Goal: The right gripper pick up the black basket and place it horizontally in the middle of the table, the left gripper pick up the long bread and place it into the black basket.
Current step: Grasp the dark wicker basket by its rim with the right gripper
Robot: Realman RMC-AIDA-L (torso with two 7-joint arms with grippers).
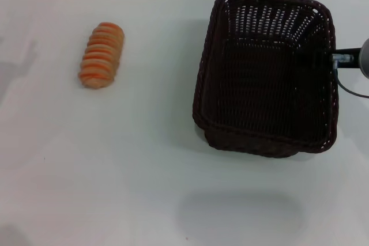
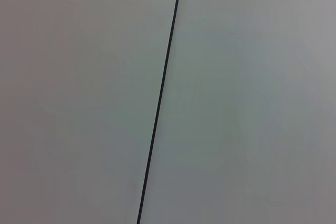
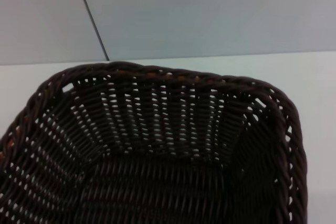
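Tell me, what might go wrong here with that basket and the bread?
The right gripper meets the black basket at just one side rim, so the basket could tilt or slip when moved. The basket also appears raised off the table, judging by the shadow below it, so letting go early might drop it. The long bread lies apart to the left; a crooked basket would make placing it harder.

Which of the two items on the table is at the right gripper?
The basket; the right gripper is at its right rim. The bread lies far left, alone.
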